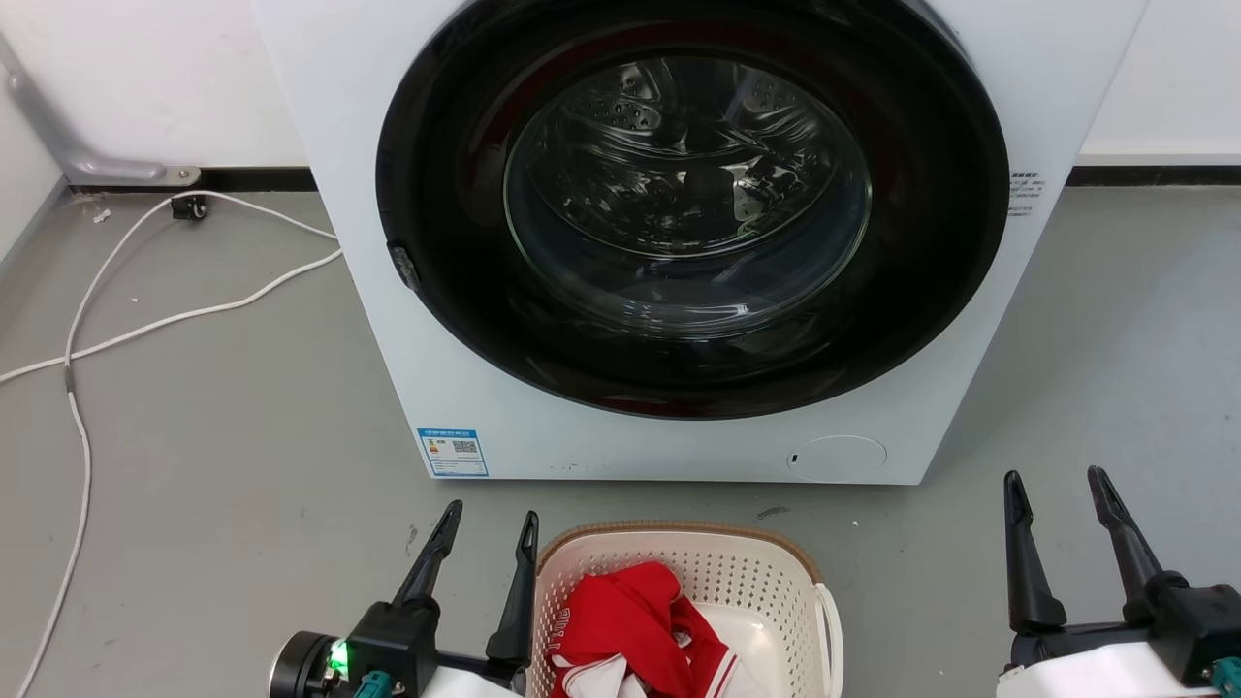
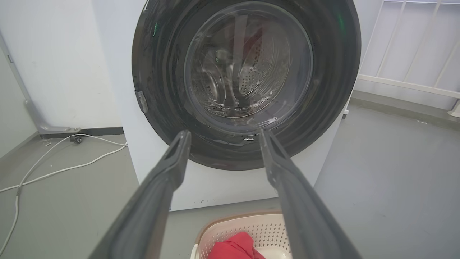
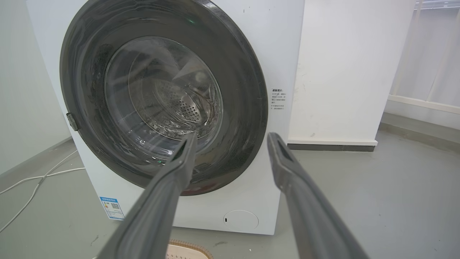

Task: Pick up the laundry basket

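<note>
Where: the laundry basket [image 1: 751, 580] stands on the floor [image 1: 213, 465] just in front of the washer [image 1: 630, 448], between the two arms, with a red garment [image 1: 620, 611] and some white cloth inside.

Left claw [image 1: 492, 511]: fingers spread, nothing held. Its inner finger sits just beside the basket's left rim, but whether it touches cannot be told.

Right claw [image 1: 1055, 475]: also spread and empty, well apart from the basket's right wall.

Step in hand: by my reading the approach, as no grip has been taken yet.

Doing it well: bring the right claw in toward the white handle [image 1: 832, 620] and settle the left claw on the opposite rim. Close both at matching height and raise them together so the load stays level. The washer front is close, so the lift should go straight up rather than forward.

Facing: upright, mouth open to the ceiling, rounded far wall toward the washer.

Long axis: the side handle hints that it runs across — left to right — but the near end is cut off, so I cannot be sure.
</note>
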`<state>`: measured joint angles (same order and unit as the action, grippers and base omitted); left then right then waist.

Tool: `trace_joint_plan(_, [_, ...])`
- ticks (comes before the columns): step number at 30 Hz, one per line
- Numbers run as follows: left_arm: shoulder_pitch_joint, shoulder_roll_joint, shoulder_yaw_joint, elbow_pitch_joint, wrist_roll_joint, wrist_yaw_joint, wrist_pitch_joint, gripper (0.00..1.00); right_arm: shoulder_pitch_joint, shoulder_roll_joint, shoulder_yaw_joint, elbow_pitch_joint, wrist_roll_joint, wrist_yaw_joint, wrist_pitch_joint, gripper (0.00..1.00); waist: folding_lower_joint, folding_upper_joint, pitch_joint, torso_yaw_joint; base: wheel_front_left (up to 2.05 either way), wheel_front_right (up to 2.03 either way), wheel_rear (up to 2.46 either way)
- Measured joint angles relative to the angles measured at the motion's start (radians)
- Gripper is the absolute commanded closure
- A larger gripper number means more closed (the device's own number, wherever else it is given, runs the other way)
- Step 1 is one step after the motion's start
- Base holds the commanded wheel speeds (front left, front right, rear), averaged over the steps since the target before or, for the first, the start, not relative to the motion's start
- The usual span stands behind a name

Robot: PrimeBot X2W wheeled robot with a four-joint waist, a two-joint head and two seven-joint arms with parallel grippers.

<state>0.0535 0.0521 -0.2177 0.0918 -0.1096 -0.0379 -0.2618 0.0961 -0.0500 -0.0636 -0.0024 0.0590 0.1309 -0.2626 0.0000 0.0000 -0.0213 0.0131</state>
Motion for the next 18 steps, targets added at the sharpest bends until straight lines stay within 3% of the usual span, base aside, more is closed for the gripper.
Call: trace_joint_plan(18, [0.0,-0.001,-0.006,-0.005,-0.001,-0.002,-0.001,0.0,0.0,0.0,0.005,0.003,0.003,0.0,0.0,0.0,0.0,0.0,0.012,0.002,0.0,0.0,0.0])
